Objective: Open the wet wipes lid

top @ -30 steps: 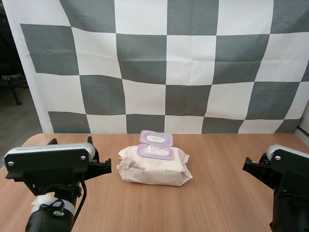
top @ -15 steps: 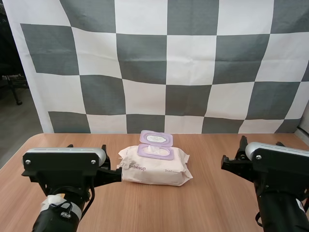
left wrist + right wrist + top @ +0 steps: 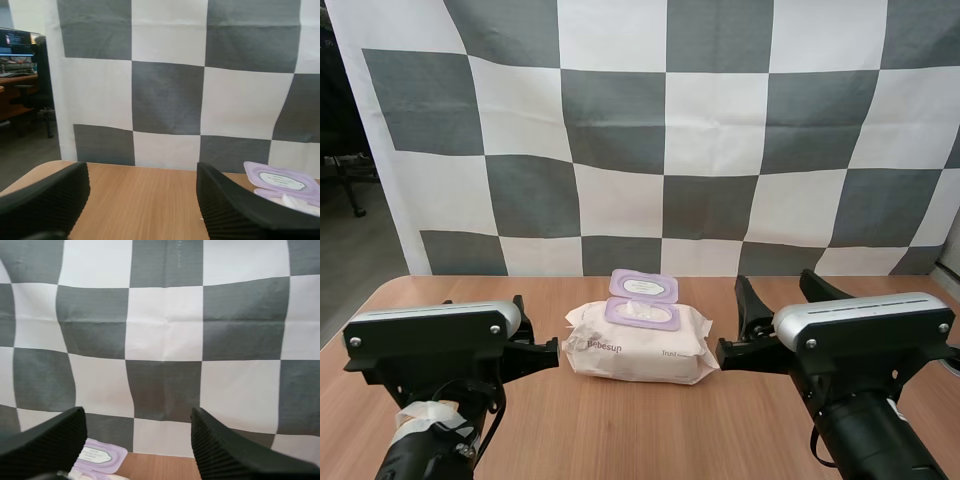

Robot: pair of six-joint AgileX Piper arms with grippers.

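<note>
The wet wipes pack [image 3: 638,345], pale pink with a purple lid [image 3: 643,287], lies mid-table. The lid stands flipped back, and a white wipe shows in the purple-rimmed opening [image 3: 641,314]. My left gripper [image 3: 535,335] is open just left of the pack, its tips close to the pack's left end. My right gripper [image 3: 785,295] is open just right of the pack. In the left wrist view the left gripper [image 3: 142,200] has its ribbed fingers [image 3: 45,200] wide apart, with the raised lid [image 3: 281,177] beside one. The right gripper [image 3: 137,440] is also spread, the lid [image 3: 97,456] beside one finger.
The wooden table [image 3: 740,420] has a rounded far left corner [image 3: 390,288], and bare wood lies in front of the pack between the two arms.
My right arm has moved steadily left, up to the pack's right end. My left arm moved right, then drew back slightly. The pack and its lid have not moved.
</note>
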